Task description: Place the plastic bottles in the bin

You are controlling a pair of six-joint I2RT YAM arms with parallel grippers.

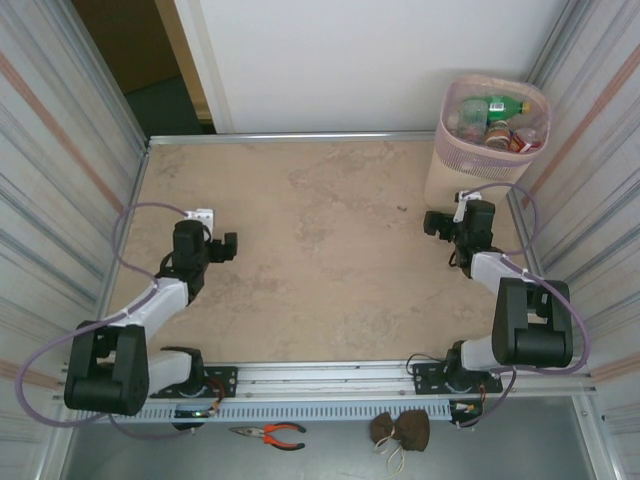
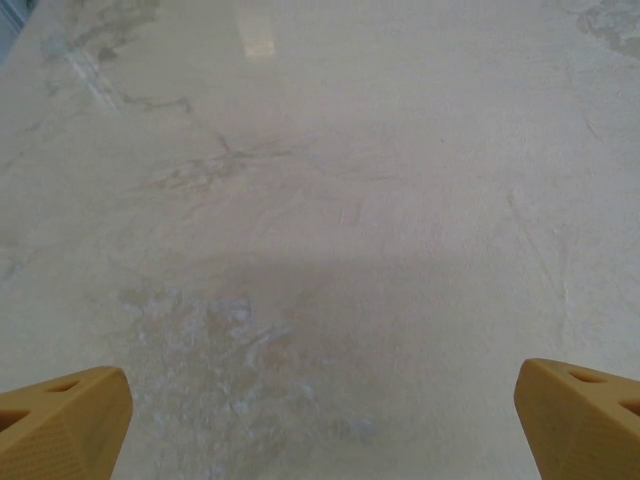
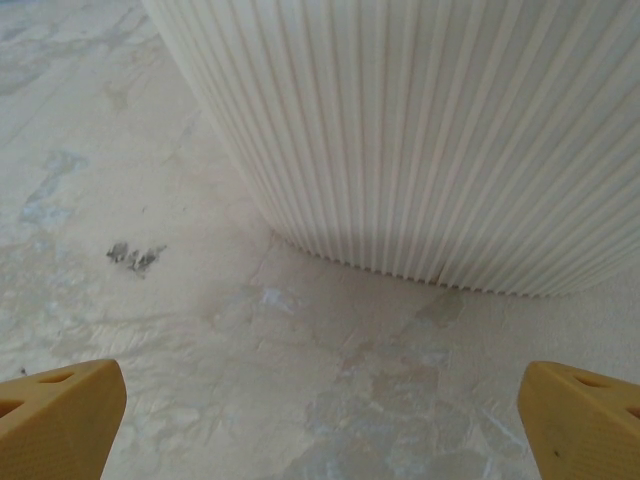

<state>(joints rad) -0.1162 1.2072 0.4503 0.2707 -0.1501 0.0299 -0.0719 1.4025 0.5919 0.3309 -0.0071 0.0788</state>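
The pale pink bin point(image 1: 455, 160) stands at the far right corner of the table, its ribbed lower wall point(image 3: 430, 130) close in front of the right wrist camera. Inside it lie several plastic bottles, among them a green one point(image 1: 497, 105) and others with red labels point(image 1: 505, 138). My right gripper point(image 1: 452, 228) sits low just in front of the bin's base, open, its yellow fingertips point(image 3: 60, 415) wide apart over bare table. Over on the left side of the table my left gripper point(image 1: 222, 247) is open too, fingertips point(image 2: 60, 425) spread with nothing between them.
Striped walls close in the table point(image 1: 330, 250) on the left and right, with a white panel behind. Orange-handled pliers point(image 1: 270, 434) and a small brown pouch point(image 1: 400, 430) lie on the metal shelf below the arm bases.
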